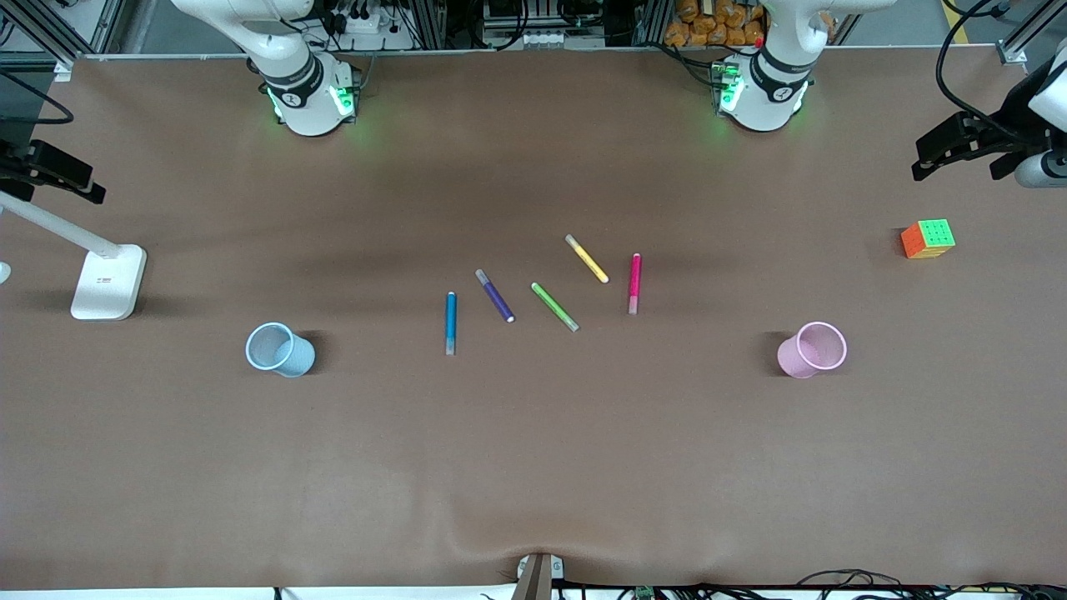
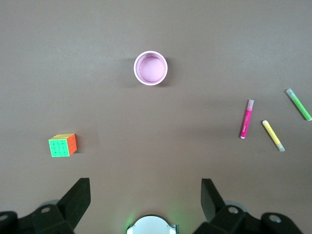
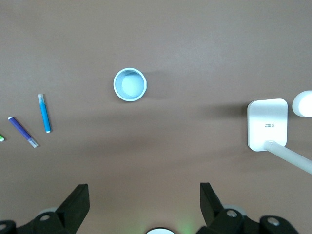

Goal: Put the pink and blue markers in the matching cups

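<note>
Nothing is picked up yet, so I judge this the opening step: choosing a pen and reaching for it.

Nearest the front edge of the table (image 1: 533,467) stand my two targets. The blue cup (image 1: 280,349) is upright toward the right arm's end and the pink cup (image 1: 812,349) is upright toward the left arm's end; both look empty.

Next, mid-table, the pens lie fanned out flat. The blue marker (image 1: 451,322) sits on the blue cup's side of the group and the pink marker (image 1: 634,283) on the pink cup's side. Between them lie the purple pen (image 1: 494,295), green pen (image 1: 554,307) and yellow pen (image 1: 587,258), all apart.

A cube (image 1: 927,239) rests near the left arm's end, a white lamp base (image 1: 108,282) near the right arm's end.

My left gripper (image 2: 145,197) hangs high over the cube-and-pink-cup area, fingers spread wide, holding nothing. My right gripper (image 3: 145,199) hangs over the blue cup's stretch, spread and empty too.

Next I need each gripper to descend across its marker's barrel, pinch mid-length, and avoid the neighbouring pens.
</note>
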Motion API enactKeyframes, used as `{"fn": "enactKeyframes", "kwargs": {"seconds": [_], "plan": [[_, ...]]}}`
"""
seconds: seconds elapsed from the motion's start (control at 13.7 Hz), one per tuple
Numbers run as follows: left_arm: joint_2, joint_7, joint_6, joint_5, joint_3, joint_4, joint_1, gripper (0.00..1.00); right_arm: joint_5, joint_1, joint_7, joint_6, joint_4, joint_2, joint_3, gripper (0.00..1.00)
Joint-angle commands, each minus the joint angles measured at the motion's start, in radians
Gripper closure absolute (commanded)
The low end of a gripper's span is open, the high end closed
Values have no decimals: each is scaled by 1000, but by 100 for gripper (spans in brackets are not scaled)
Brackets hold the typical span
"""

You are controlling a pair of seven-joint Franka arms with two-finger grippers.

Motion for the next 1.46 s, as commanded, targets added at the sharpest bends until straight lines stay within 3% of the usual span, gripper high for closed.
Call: {"fn": "enactKeyframes", "kwargs": {"seconds": [0.0,1.39], "plan": [[10,2,-42,26,-3,31,-1,0,17,-8,16,-16,26,8,1,0],[86,4,-55,-6,-5,32,2,0,18,-3,17,-5,24,21,4,0]]}}
